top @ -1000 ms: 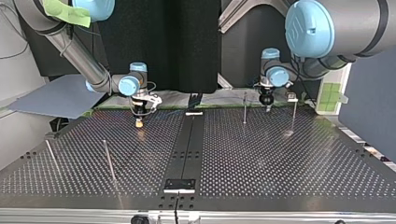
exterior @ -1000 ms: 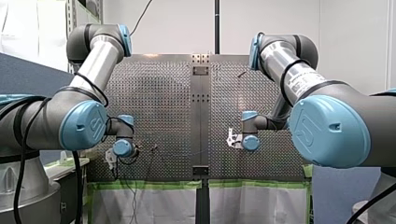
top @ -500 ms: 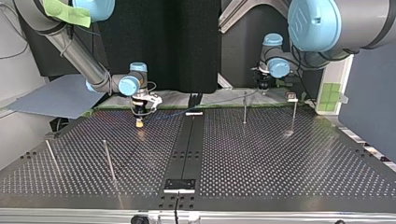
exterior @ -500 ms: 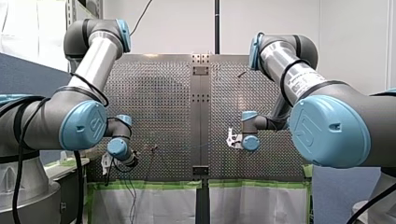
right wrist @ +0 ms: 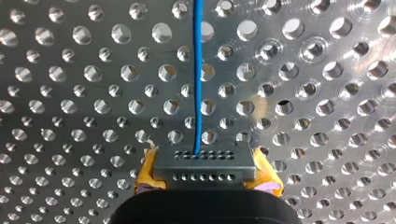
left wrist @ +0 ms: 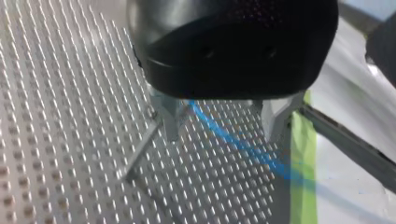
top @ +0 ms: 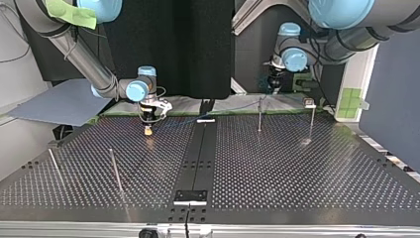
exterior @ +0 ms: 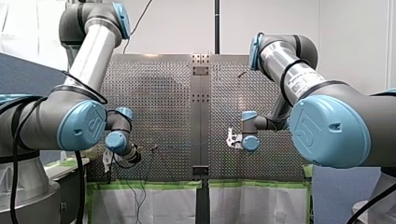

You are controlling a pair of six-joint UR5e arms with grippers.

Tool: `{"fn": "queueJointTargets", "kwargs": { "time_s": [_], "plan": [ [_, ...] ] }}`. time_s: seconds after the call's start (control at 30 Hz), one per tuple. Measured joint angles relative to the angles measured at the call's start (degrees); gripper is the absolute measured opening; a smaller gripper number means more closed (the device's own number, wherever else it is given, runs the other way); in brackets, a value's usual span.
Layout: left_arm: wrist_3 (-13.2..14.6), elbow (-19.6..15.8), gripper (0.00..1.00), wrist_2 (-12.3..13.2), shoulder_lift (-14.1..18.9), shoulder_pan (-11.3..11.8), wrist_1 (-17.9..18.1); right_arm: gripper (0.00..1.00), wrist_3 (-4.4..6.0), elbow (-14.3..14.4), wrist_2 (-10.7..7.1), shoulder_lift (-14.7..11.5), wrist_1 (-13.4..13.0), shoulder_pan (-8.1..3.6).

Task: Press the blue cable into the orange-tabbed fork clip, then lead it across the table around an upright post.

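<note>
As open-jawed left gripper (left wrist: 222, 133) lifts past slim metal post (top: 259, 114), thin blue cable (right wrist: 198, 74) rises. Right gripper (right wrist: 204, 161) grips it; wrap pending.

Count: two arms, my left arm (exterior: 77, 126) and my right arm (exterior: 327, 128), two claws, left claw (left wrist: 223, 129) and right claw (top: 147, 128), one blue cable (right wrist: 198, 70), four upright posts (top: 259, 115) (top: 311, 123) (top: 115, 171) (top: 54, 166), one perforated bench (top: 297, 173).

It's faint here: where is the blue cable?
Top view: the blue cable runs along the table's far edge, from my right gripper to the post by my left gripper.
</note>
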Motion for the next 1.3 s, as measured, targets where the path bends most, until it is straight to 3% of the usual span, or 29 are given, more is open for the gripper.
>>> {"fn": "queueJointTargets", "kwargs": {
  "time_s": [0.33, 0.57, 0.93, 1.13, 1.3],
  "plan": [
    [-2.04, -0.92, 0.87, 2.46, 5.04, -1.26, 3.81, 0.0, 0.0, -0.01, -0.06, 0.08, 0.06, 0.01],
    [-1.92, -0.94, 0.87, 0.02, 6.68, -2.57, 4.35, 0.0, 0.0, -0.01, -0.43, 0.12, 0.06, 0.02],
    [-0.01, -0.96, 0.87, -3.61, 5.16, -5.04, 4.27, 0.0, 0.0, 0.0, -0.49, 0.3, 0.06, 0.02],
    [1.18, -0.97, 0.93, -4.32, 2.34, -6.53, 6.53, 0.0, 0.0, 0.0, -0.49, 0.42, 0.05, 0.02],
    [0.05, -0.97, 0.96, -5.37, -0.05, -7.16, 8.87, 0.0, 0.0, 0.0, -0.51, 0.5, 0.05, 0.01]
  ]
}}
